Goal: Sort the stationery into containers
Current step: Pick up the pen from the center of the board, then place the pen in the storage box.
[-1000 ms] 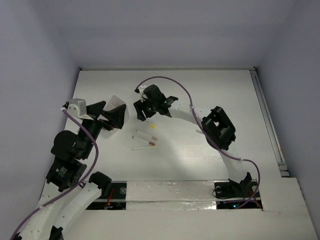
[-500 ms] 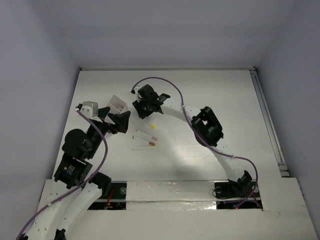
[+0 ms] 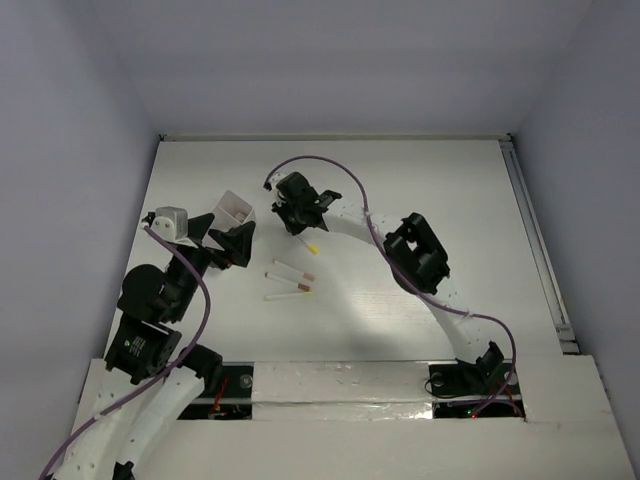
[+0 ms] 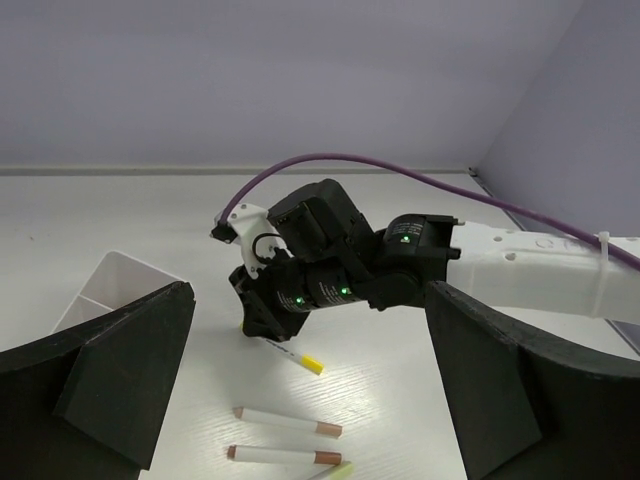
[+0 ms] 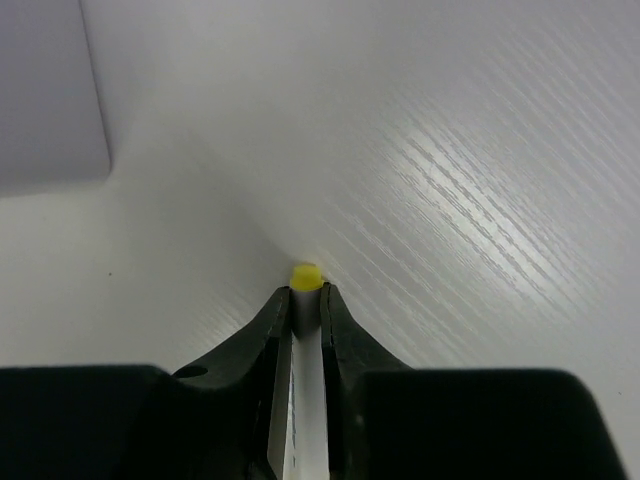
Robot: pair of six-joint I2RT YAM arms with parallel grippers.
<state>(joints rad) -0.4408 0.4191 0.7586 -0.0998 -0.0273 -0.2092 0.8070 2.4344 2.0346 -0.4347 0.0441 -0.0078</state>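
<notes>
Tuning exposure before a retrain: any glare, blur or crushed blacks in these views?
Top external: glare patch on the table, white box barely separates from it. Left wrist: sharp, but left fingers are near-black slabs. Right wrist: streaky glare upper right; pen in the right gripper reads clearly.

**Both arms shift beside the box**

A second ago the right gripper (image 3: 299,218) hung a little nearer. Since then it has sunk towards the table, and the yellow-tipped stick (image 3: 312,246) pinched in it now pokes out more plainly on its near-right side. The right arm's elbow (image 3: 418,250) has swung left. On the other side, the box (image 3: 235,205) showed large between the spread fingers of the left gripper (image 3: 225,236); now it shows more clearly just beyond their tips. The left wrist camera (image 3: 170,221) swung right, then eased back left and slightly nearer
</notes>
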